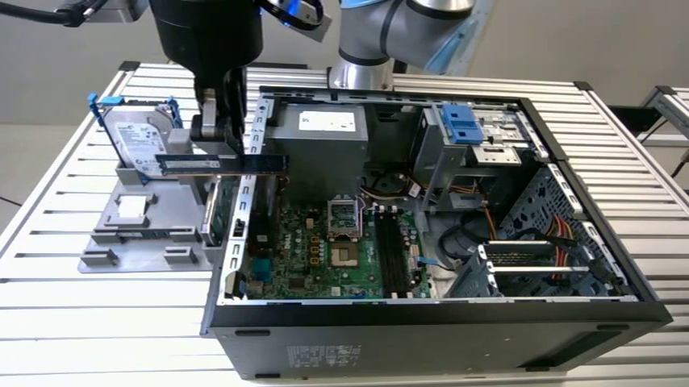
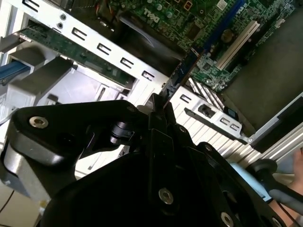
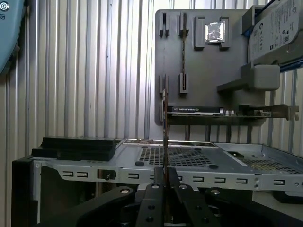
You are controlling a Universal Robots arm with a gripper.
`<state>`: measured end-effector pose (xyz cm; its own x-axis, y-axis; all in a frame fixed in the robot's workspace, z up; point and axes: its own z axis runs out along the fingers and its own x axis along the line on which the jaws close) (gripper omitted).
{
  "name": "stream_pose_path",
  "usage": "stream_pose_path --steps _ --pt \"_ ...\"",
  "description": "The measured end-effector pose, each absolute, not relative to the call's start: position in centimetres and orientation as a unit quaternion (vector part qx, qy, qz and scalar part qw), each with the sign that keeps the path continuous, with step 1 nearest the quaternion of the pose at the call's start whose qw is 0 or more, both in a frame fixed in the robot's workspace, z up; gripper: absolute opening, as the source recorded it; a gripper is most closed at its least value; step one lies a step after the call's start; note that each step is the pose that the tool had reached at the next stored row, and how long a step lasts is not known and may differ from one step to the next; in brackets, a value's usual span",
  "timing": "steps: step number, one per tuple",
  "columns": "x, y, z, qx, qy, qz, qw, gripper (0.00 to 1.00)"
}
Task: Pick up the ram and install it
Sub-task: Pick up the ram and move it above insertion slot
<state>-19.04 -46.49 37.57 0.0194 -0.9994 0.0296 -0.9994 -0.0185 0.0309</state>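
My gripper is shut on the ram, a thin bluish-green stick with dark chips. I hold it level in the air over the open computer case's wall on the exterior view's left, between the grey holder and the case. The first wrist view shows the ram edge-on, rising from my gripper. In the second wrist view the ram sticks out past my gripper toward the green motherboard. The motherboard's long dark memory slots lie inside the case, to the exterior view's right of the ram.
A grey holder stands on the slatted table left of the case in the exterior view. It carries a silver hard drive and a card standing on edge. The case has a power supply, drive cages and cables.
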Motion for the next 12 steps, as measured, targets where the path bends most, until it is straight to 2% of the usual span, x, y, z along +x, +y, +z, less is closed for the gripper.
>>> stream_pose_path --steps 12 --pt "-17.9 -46.5 37.6 0.714 -0.700 0.000 0.021 0.00"
